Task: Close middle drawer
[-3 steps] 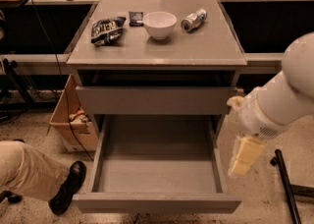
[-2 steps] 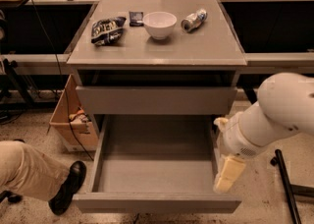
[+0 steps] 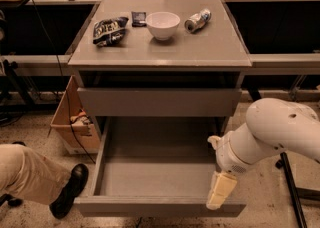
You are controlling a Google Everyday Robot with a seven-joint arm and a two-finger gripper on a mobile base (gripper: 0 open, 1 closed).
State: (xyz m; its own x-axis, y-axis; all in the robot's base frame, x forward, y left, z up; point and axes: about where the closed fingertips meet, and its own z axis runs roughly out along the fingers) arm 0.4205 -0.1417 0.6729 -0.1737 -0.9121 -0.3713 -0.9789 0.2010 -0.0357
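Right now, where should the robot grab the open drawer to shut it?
The middle drawer has a flat front with no handle, so probably pinch the front panel's top edge from above, or push it from the front. The gripper hangs by its front right corner.

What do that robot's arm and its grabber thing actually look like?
The arm is a smooth, white, bulbous shell with a few small dark dots and a greyish band near the wrist. The gripper, at the open drawer's front right corner, is a pale cream, blocky piece. No cables show.
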